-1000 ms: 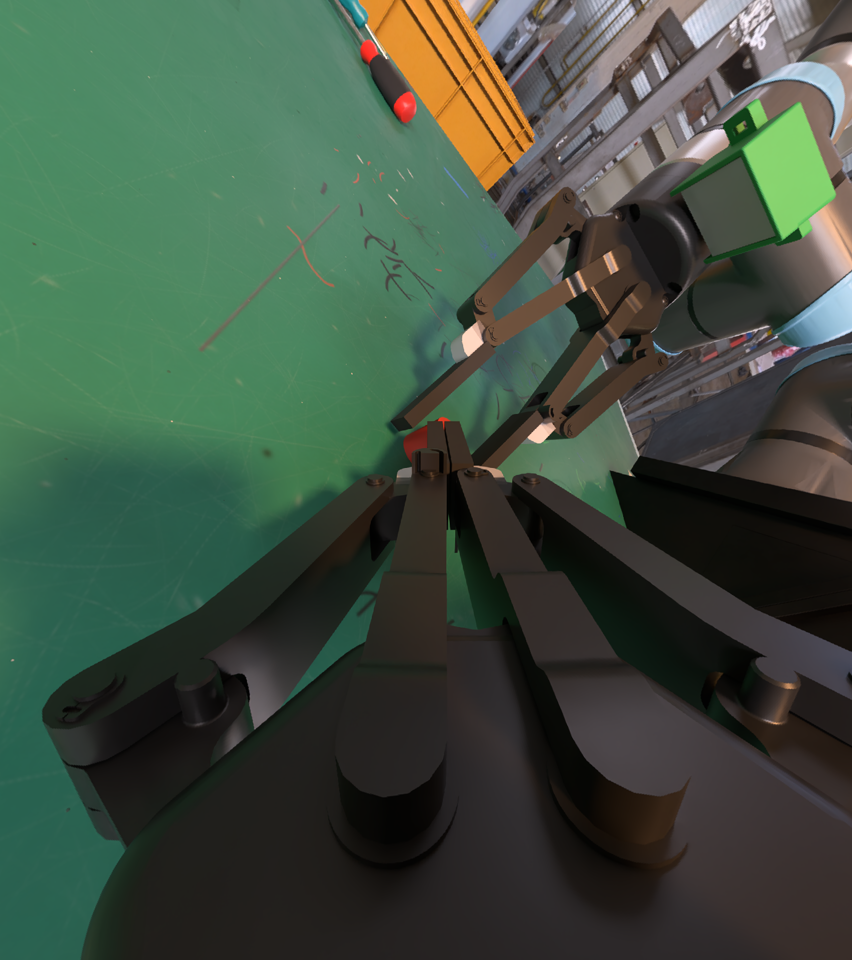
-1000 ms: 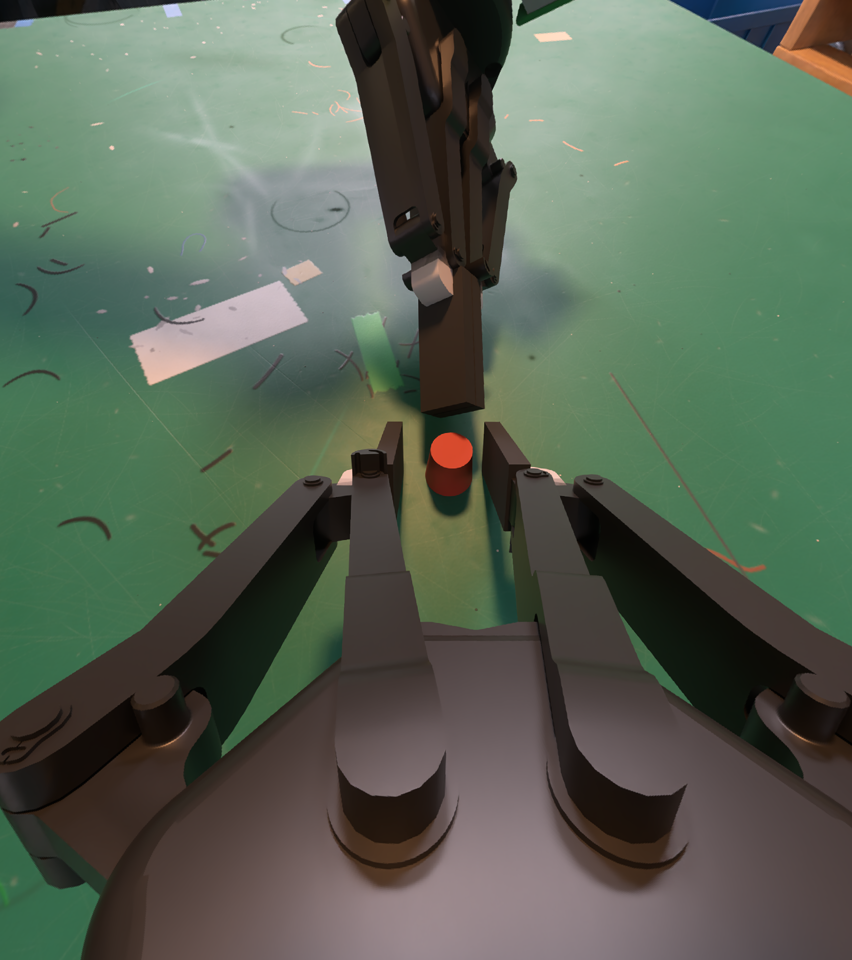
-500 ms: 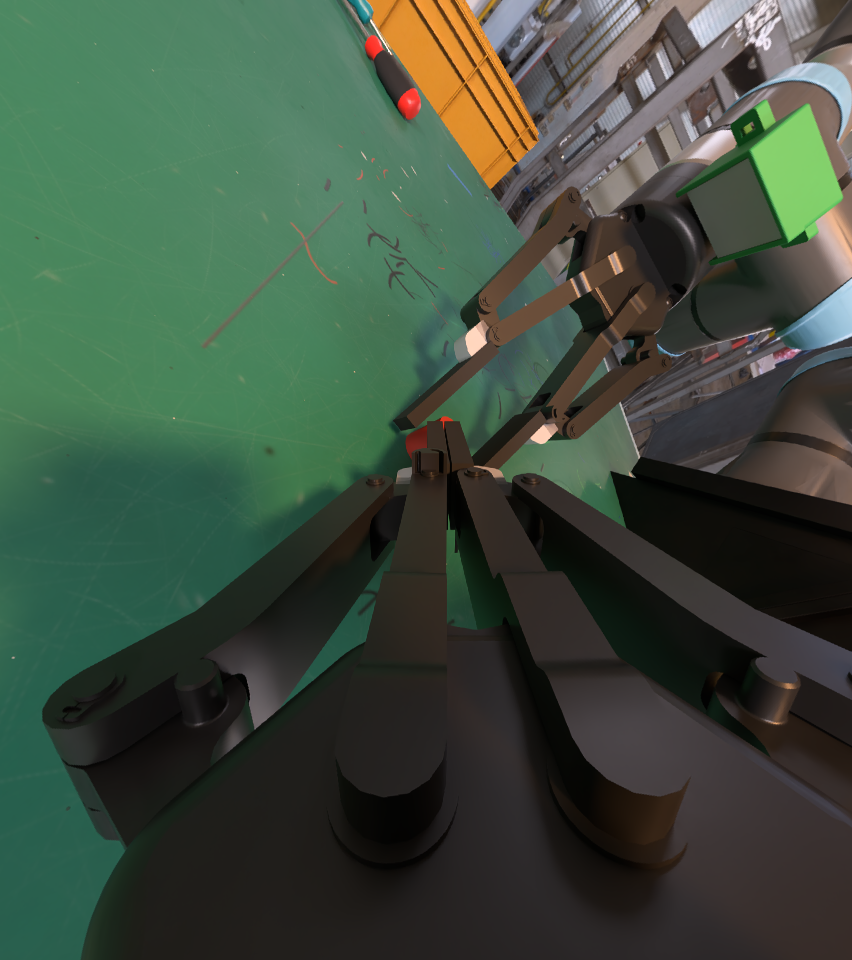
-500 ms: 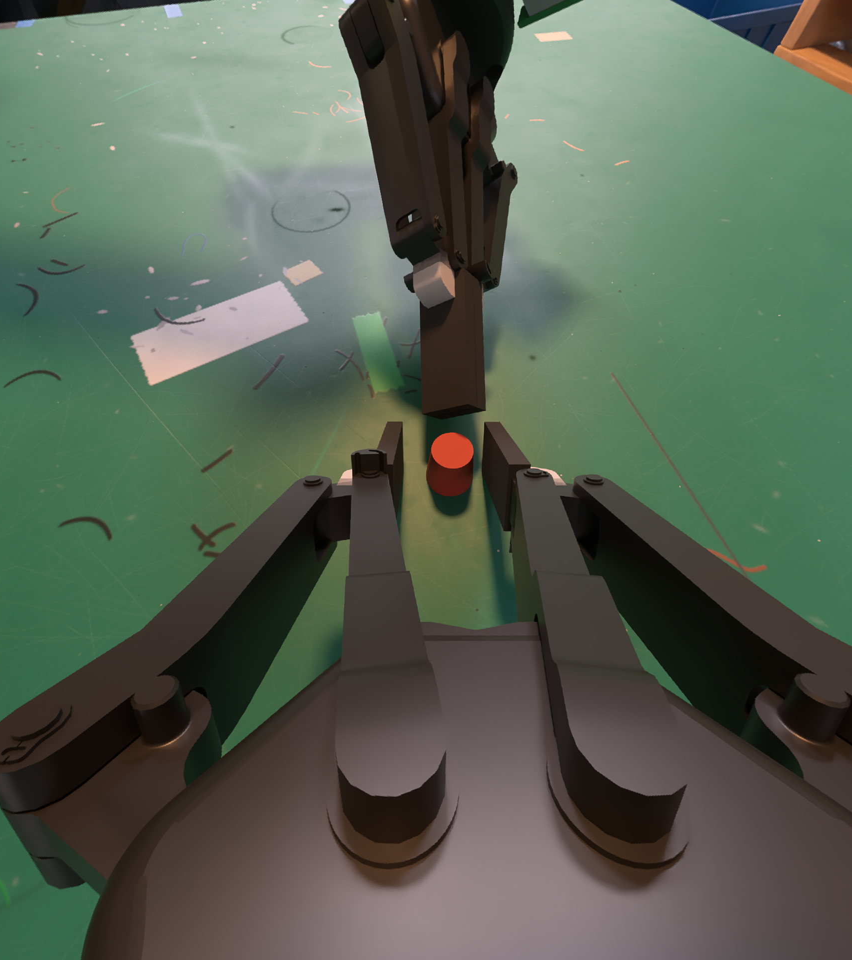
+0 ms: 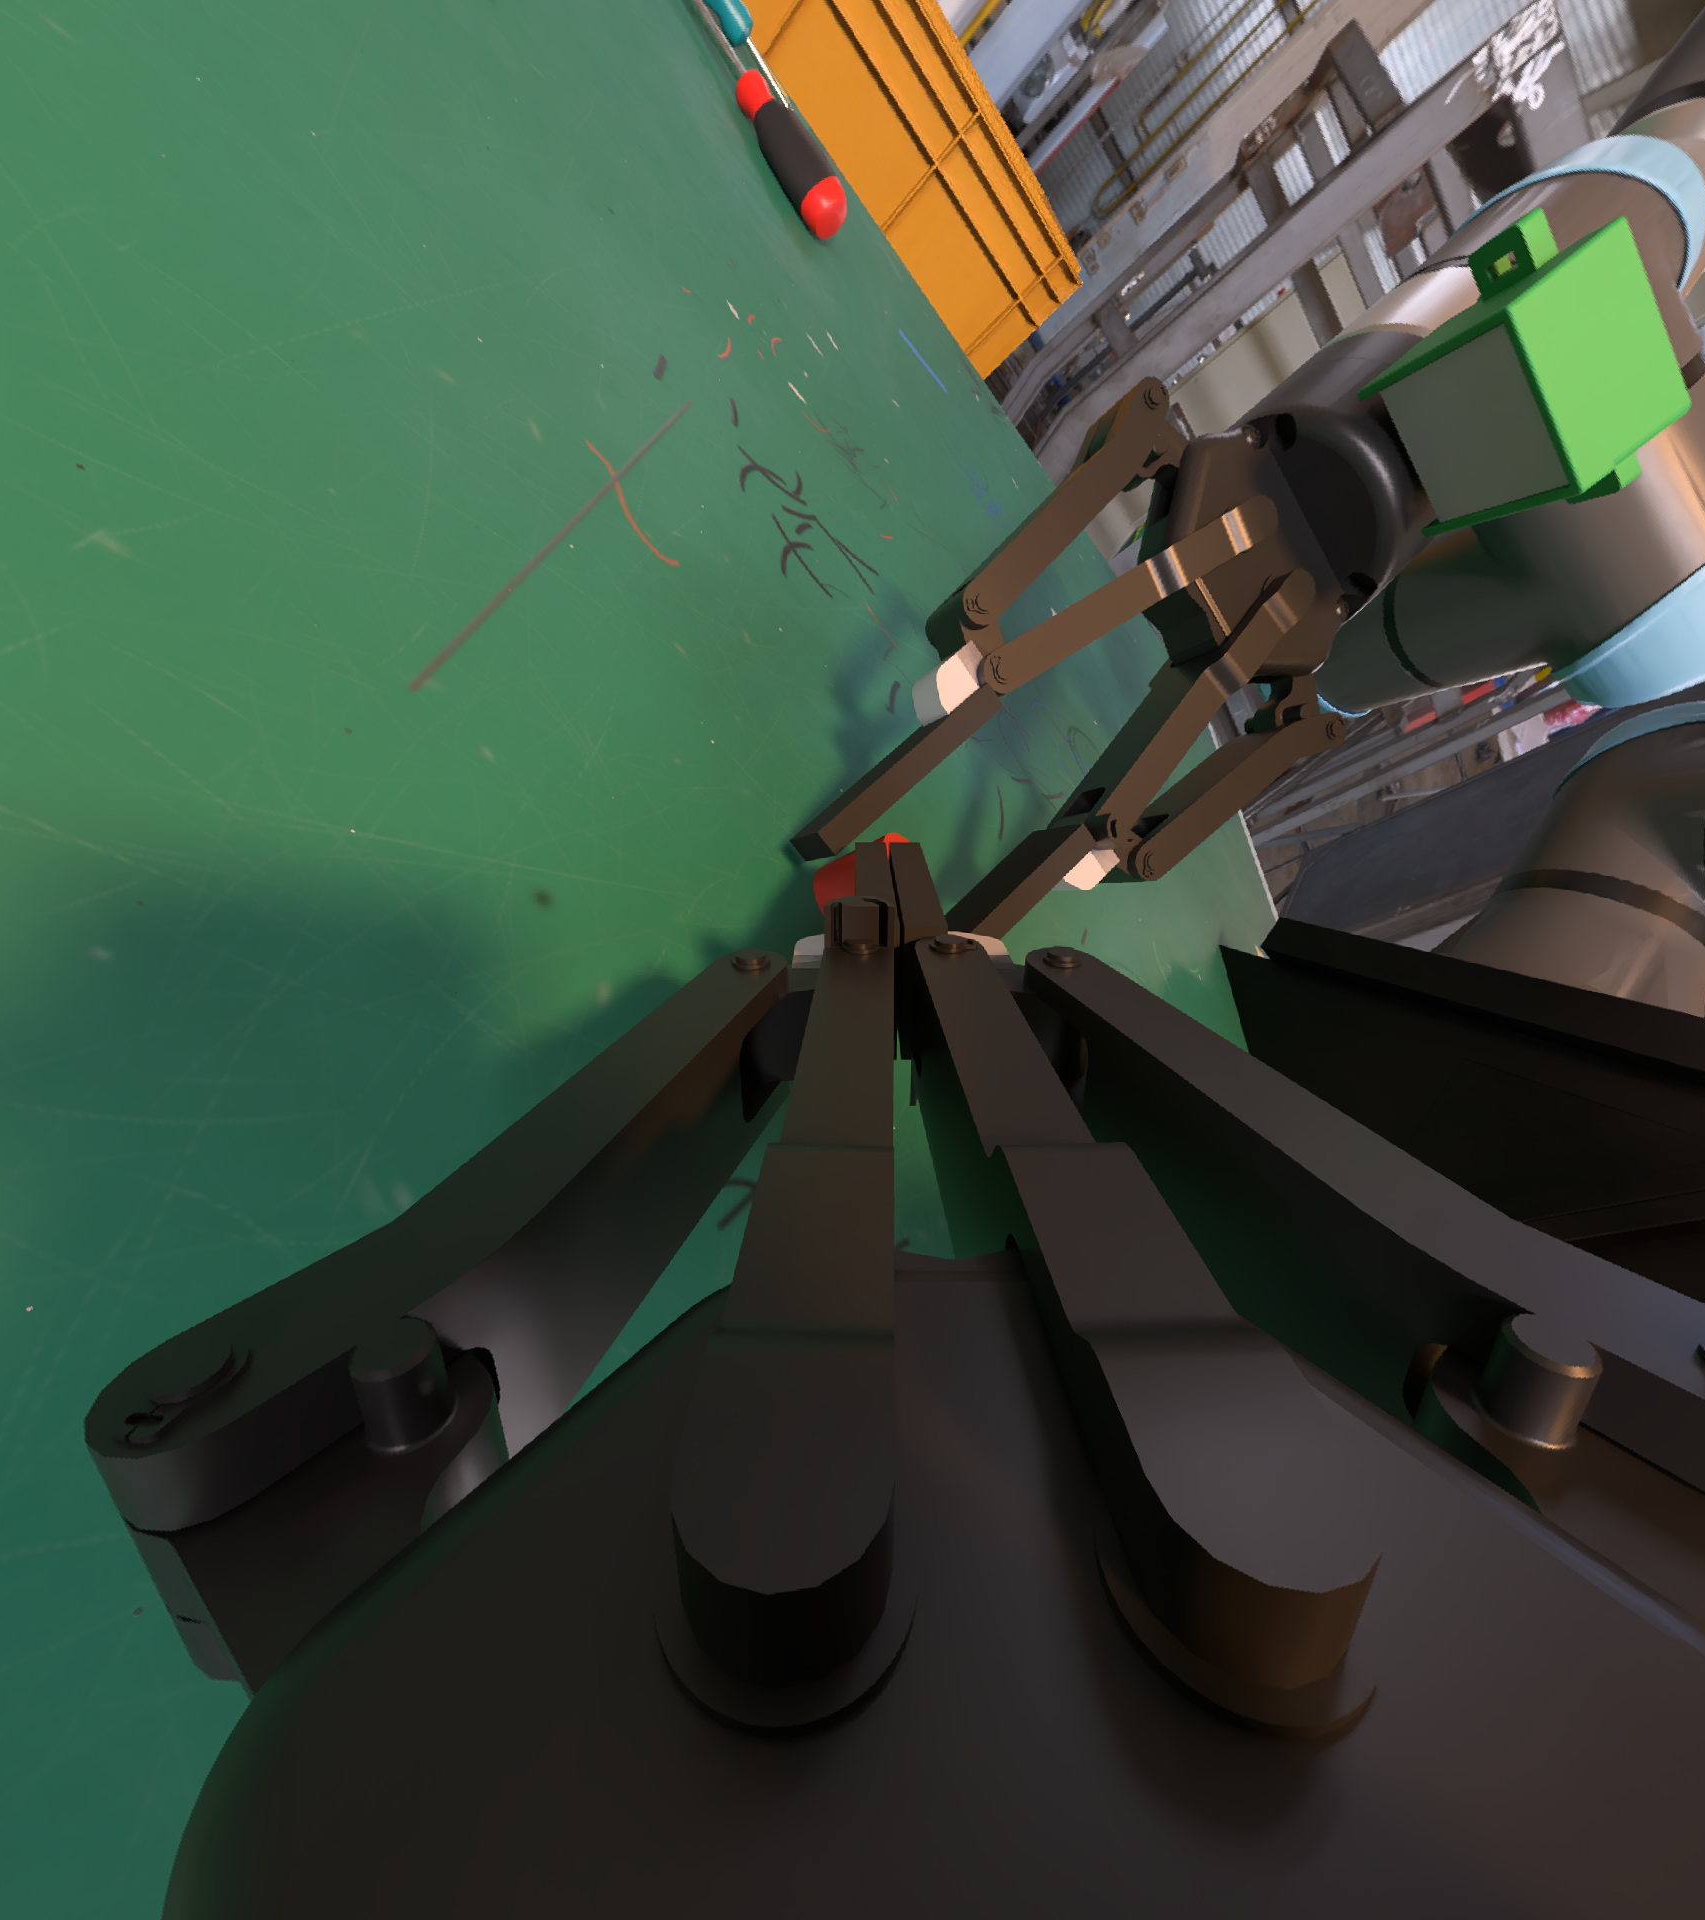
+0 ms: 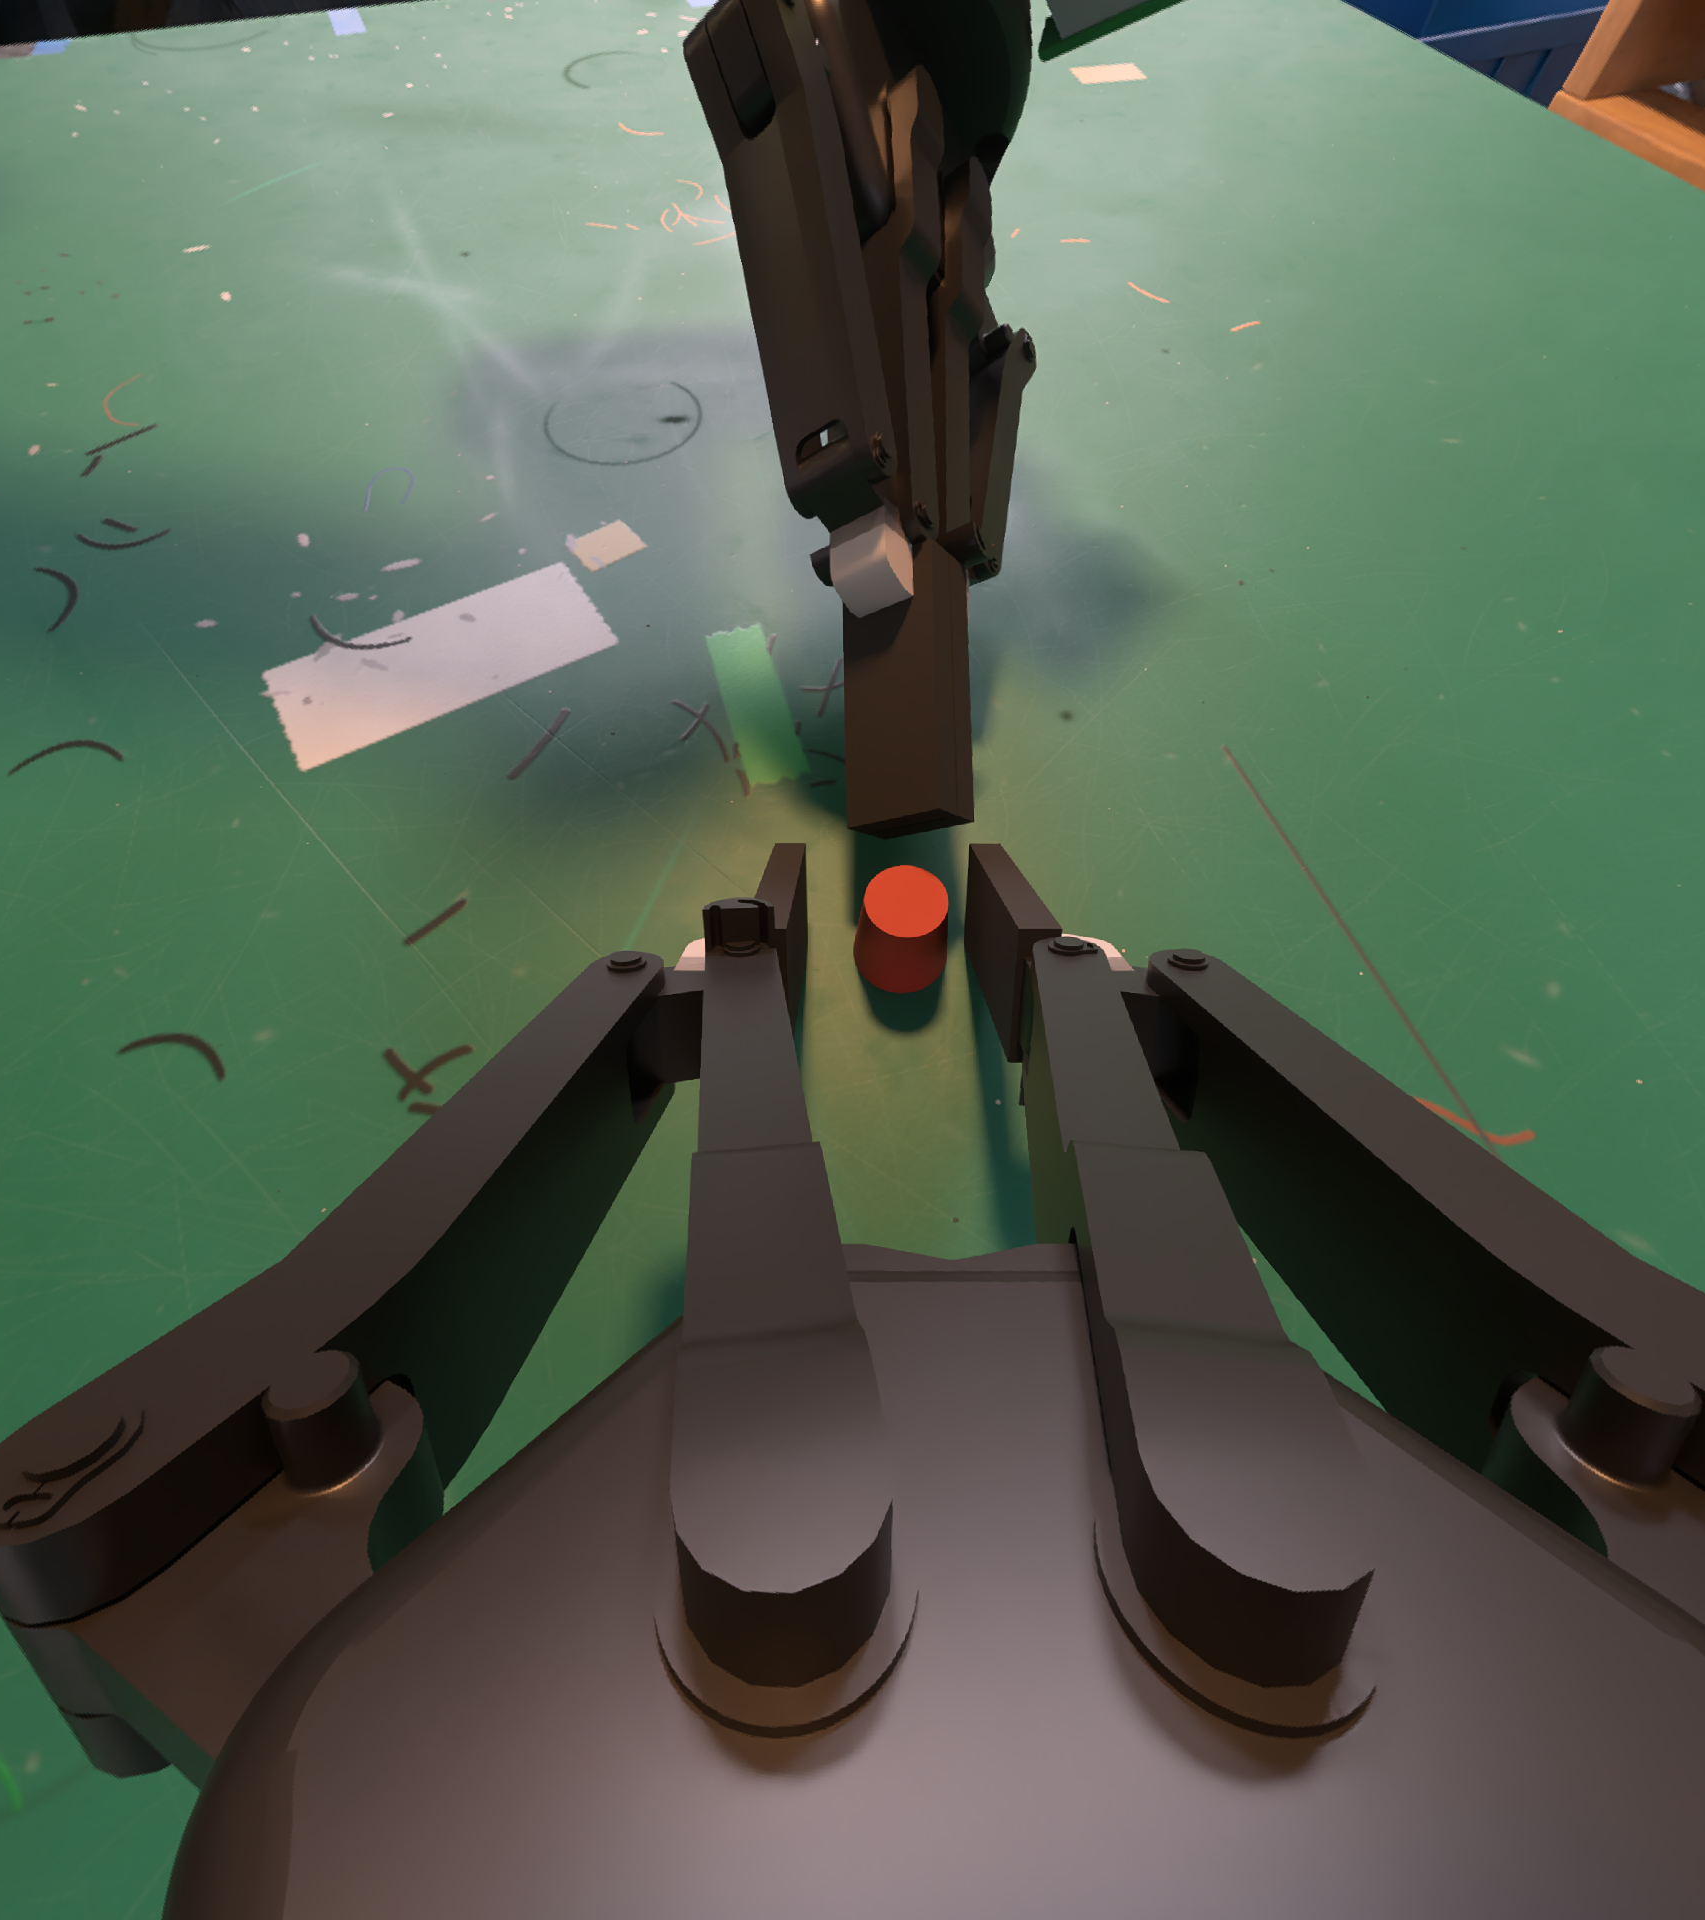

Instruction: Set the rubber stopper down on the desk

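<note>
The red rubber stopper (image 6: 902, 930) stands upright on the green desk (image 6: 1347, 520), narrow end up, right between the two fingertips of the right claw (image 6: 887, 914). That claw is partly open: there is a narrow gap of desk on each side of the stopper, so neither pad touches it and it has hold of nothing. Just beyond the stopper, the left claw (image 6: 908, 821) comes down from above with its fingers pressed together, its tip hanging close over the far edge of the stopper, gripping nothing. From the left claw's own camera, only a sliver of the stopper (image 5: 835, 881) peeks out beside its closed tips (image 5: 887, 868). Far past it, near the desk's edge, lies a screwdriver (image 5: 791, 156) beside an orange crate (image 5: 931, 177).
</note>
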